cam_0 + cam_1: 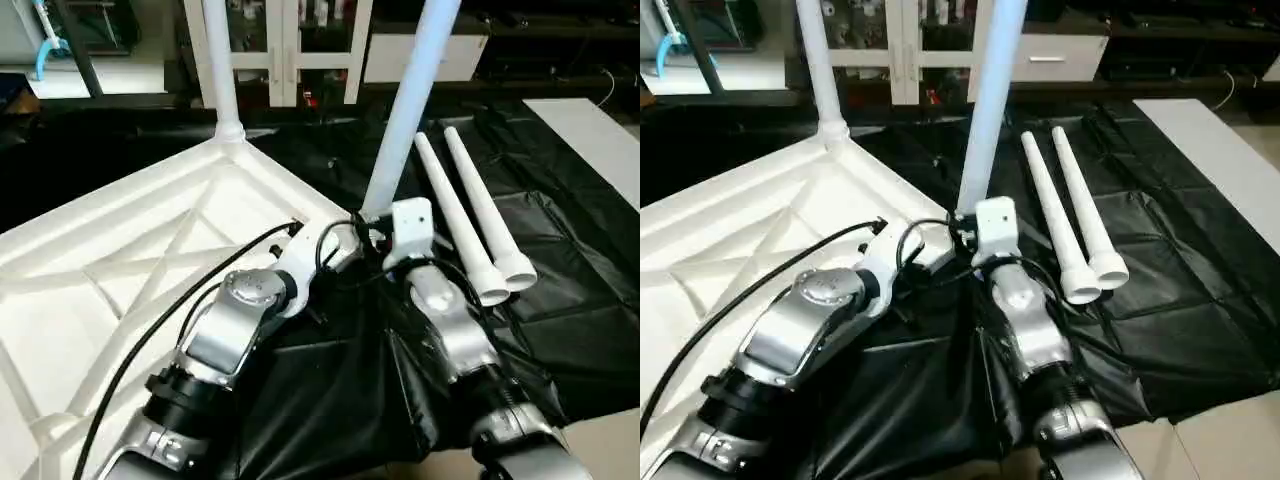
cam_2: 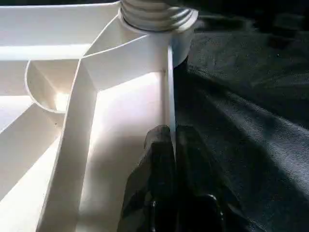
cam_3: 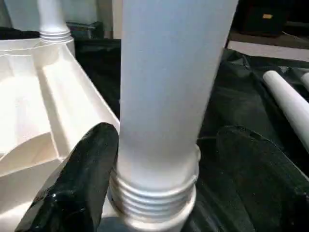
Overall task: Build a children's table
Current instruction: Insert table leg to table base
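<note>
Black sheet (image 1: 560, 300) over floor, creased, wrinkled, spread from centre out to 3 o'clock and down to 6. White board (image 1: 590, 140) flat at 2 o'clock, on sheet's far edge. White cabinet (image 1: 285, 50) w/ glass doors at 12, bottles or sim. behind glass, too small to tell. White drawer unit (image 1: 1050, 58) just right of cabinet, approx 1 o'clock. Blue item (image 1: 45, 45) at 10–11, upper corner, unclear what. Pale floor tiles (image 1: 1230, 440) bare at 5 o'clock, past sheet's near edge.
</note>
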